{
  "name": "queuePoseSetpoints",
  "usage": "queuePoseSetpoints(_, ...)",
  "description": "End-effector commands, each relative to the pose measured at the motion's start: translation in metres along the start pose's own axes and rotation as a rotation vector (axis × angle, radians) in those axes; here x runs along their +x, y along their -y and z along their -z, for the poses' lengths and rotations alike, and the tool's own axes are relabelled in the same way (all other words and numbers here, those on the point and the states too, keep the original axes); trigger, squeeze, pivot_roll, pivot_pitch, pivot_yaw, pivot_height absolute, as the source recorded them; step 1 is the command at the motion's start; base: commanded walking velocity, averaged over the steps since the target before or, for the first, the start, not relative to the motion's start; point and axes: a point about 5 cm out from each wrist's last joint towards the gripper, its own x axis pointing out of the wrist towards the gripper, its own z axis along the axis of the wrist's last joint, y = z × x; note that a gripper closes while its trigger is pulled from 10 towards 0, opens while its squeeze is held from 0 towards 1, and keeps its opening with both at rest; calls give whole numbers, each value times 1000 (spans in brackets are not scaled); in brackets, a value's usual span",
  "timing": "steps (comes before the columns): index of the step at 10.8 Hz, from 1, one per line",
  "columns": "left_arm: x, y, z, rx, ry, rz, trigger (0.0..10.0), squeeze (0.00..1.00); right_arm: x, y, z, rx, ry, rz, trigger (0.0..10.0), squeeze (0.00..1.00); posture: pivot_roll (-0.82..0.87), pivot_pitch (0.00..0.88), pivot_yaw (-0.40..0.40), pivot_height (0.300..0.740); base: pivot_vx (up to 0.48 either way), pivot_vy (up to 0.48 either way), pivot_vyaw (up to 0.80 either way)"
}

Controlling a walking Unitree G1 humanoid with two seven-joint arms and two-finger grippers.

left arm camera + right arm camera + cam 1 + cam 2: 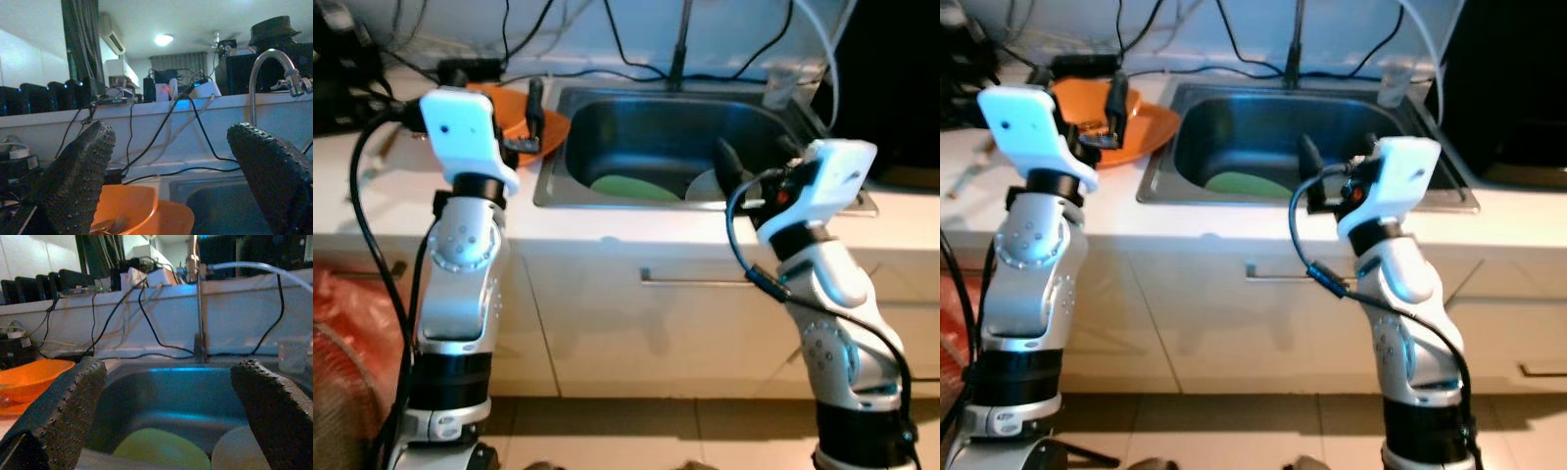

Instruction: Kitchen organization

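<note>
An orange bowl (128,205) with a metal utensil (110,225) in it sits on an orange plate (551,128) on the counter left of the steel sink (607,108). My left gripper (171,137) hangs open just above and before the bowl, holding nothing. In the sink lie a green plate (159,450) and a white plate (239,453). My right gripper (168,367) is open over the sink's front rim, pointing level over both plates, with nothing between its fingers (727,163).
A faucet (264,63) rises behind the sink. A clear plastic cup (781,83) stands at the sink's back right corner. Black cables (626,54) run along the white back wall. White cabinet fronts with a handle (690,279) lie below the counter.
</note>
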Motion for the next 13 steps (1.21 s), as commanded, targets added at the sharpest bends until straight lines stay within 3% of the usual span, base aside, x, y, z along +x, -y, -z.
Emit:
queuePoseSetpoints(1, 3, -5, -3, 12, 0, -25, 10000, 0, 2, -2, -1, -7, 14, -7, 10000, 0, -33, 36, -21, 740, 0, 0, 0)
queuePoseSetpoints(3, 7, -9, -1, 25, -17, -47, 10000, 0, 6, -4, -2, -6, 29, -18, 10000, 0, -25, 35, -21, 740, 0, 0, 0)
queuePoseSetpoints(7, 14, -15, 3, 43, -53, -72, 10000, 0, 7, -4, -3, -4, 43, -14, 10000, 0, -24, 36, -13, 740, 0, 424, 0)
queuePoseSetpoints(13, 18, -1, -2, 7, -44, -34, 10000, 0, 9, 1, -4, -15, 55, 24, 10000, 0, -29, 39, -7, 740, 0, 0, 0)
